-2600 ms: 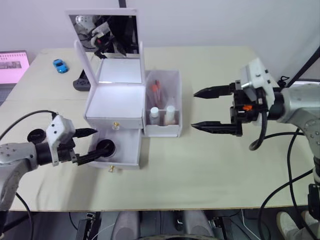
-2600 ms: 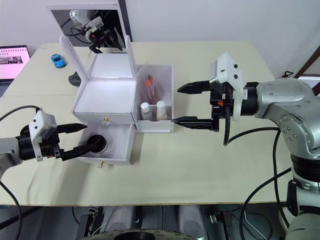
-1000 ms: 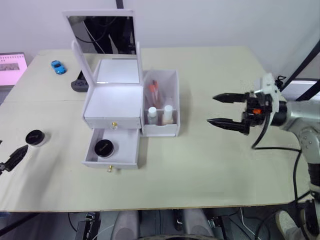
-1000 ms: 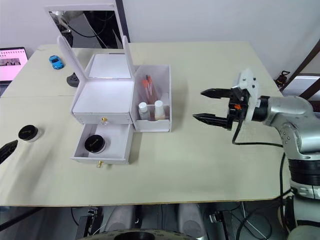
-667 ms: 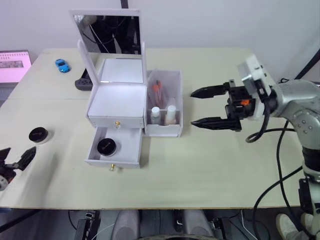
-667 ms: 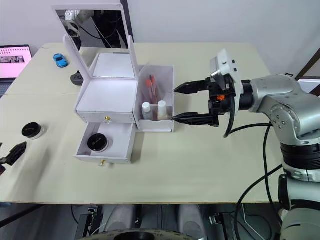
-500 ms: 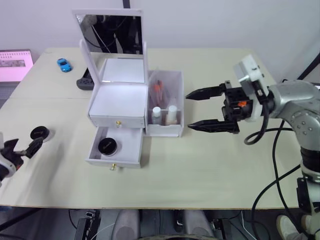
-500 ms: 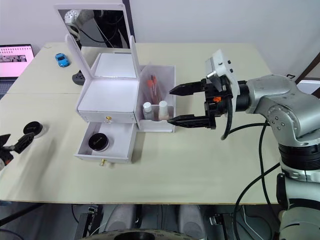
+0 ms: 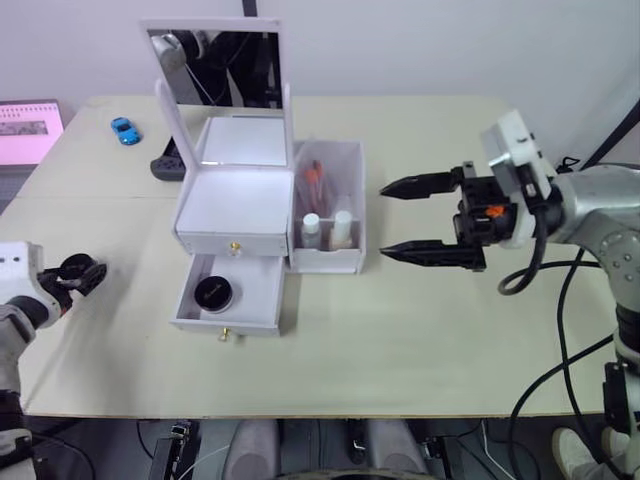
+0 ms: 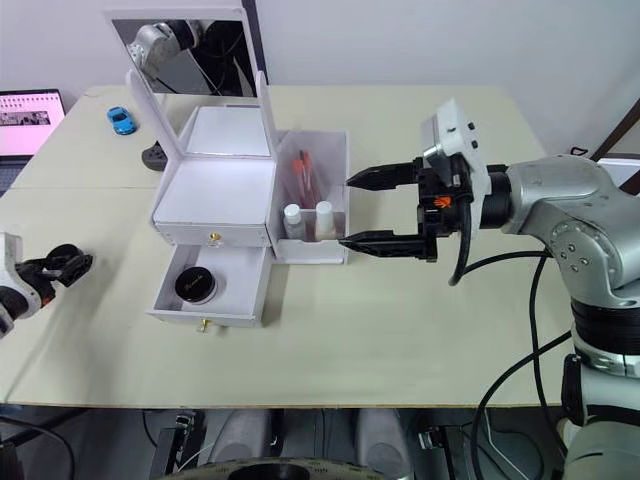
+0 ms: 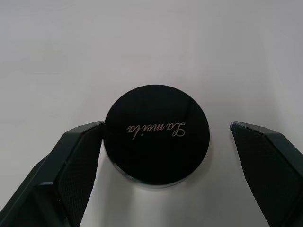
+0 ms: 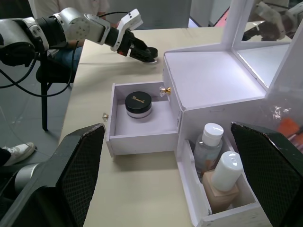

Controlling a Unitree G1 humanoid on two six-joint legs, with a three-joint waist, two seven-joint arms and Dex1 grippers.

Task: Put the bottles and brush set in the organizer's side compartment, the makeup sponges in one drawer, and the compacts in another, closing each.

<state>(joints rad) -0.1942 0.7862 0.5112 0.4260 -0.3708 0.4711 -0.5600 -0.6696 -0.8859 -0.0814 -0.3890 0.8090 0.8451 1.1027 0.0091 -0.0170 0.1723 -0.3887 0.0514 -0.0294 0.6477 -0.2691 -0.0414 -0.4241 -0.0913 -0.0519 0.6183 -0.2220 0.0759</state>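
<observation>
A white organizer point(image 9: 232, 212) stands with its mirror lid raised and its lower drawer point(image 9: 230, 296) pulled out. One black compact point(image 9: 212, 291) lies in that drawer. Two bottles point(image 9: 326, 227) and the brush set point(image 9: 312, 180) stand in the side compartment point(image 9: 345, 262). Another black compact point(image 11: 156, 132) sits on the table at the left. My left gripper point(image 9: 85, 275) is open around it, one finger point(image 11: 78, 161) close to its rim, the other apart. My right gripper point(image 9: 385, 220) hovers open and empty beside the side compartment. The makeup sponges are out of view.
A blue toy car point(image 9: 121, 131) and a dark device point(image 9: 165, 165) lie behind the organizer on the left. A pink-lit screen point(image 9: 25, 118) sits at the far left corner. Open tabletop point(image 9: 400, 330) stretches in front of and to the right of the organizer.
My left gripper left the drawer, swung out past the table's left edge, and has come in around the second compact. The right gripper stays open near the side compartment. The camera view barely shifted.
</observation>
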